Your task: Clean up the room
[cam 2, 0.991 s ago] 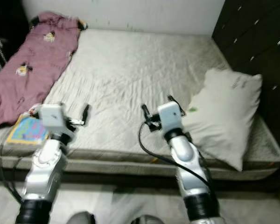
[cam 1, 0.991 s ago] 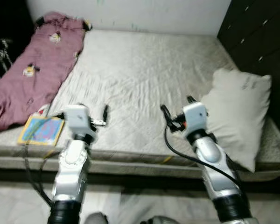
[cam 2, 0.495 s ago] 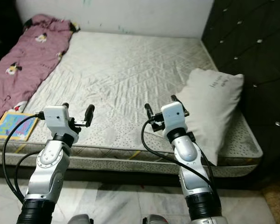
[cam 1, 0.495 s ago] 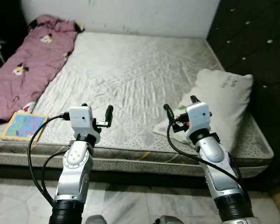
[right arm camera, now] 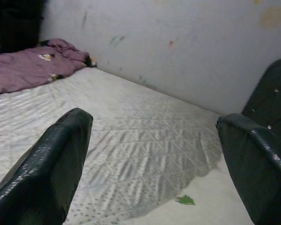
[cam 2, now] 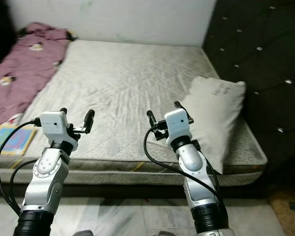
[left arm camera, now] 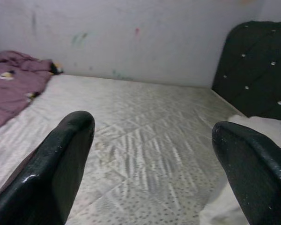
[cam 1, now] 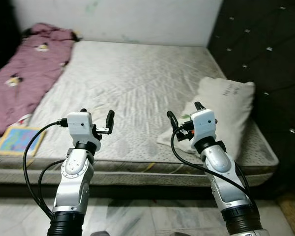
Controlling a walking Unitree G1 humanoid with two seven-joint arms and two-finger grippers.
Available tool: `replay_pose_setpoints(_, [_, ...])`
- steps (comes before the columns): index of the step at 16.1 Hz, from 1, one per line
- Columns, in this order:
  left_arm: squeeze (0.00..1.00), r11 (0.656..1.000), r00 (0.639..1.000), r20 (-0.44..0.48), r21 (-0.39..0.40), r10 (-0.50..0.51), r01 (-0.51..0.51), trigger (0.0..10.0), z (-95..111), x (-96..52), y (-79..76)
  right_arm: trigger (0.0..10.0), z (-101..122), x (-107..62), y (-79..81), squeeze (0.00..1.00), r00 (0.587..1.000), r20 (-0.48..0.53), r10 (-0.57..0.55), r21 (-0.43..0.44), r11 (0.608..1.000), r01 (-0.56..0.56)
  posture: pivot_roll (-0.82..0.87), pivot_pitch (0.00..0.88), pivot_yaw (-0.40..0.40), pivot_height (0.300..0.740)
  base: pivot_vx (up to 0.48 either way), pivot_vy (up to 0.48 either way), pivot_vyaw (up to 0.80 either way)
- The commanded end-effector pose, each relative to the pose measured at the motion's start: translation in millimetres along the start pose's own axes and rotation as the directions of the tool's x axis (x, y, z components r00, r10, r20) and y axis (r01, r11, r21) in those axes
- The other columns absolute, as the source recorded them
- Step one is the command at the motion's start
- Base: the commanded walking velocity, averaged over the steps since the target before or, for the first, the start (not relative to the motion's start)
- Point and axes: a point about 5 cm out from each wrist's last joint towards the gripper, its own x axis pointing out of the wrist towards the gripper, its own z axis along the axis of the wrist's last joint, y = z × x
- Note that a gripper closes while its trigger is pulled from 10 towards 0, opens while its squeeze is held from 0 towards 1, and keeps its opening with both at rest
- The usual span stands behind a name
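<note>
One pillow (cam 1: 226, 115) lengthwise toward dark headboard (cam 1: 255, 54).

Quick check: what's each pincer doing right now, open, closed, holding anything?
Left pincer: open, holding nothing, raised over the near edge of the mattress.
Right pincer: open, holding nothing, raised beside the pillow.

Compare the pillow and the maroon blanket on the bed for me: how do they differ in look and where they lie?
The pillow is off-white and plump, lying near the dark padded headboard on the robot's right; the maroon blanket is dark pink with small printed figures, spread flat and rumpled along the mattress's left side. The pillow lies close to the right gripper; the blanket stretches back to the far wall. Both rest on the bare mattress.
</note>
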Motion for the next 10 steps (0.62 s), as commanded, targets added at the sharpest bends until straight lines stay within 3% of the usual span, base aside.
replay_pose_setpoints(1, [0.00, 1.000, 1.000, 0.016, 0.004, -0.009, 0.009, 10.0, 4.2, 1.4, -0.9, 10.0, 3.0, 1.4, -1.4, 0.00, 1.000, 0.012, 0.000, 0.000, 1.000, 0.000, 0.01, 0.000, -0.032, 0.740, 0.349, 0.000, 0.00])
replay_pose_setpoints(10, [0.00, 1.000, 1.000, 0.016, 0.002, -0.006, 0.006, 10.0, 4.6, 2.6, -0.3, 10.0, 3.4, 2.6, -2.7, 0.00, 1.000, 0.012, -0.007, 0.005, 1.000, 0.007, 0.01, 0.000, -0.031, 0.740, 0.338, 0.000, 0.00])
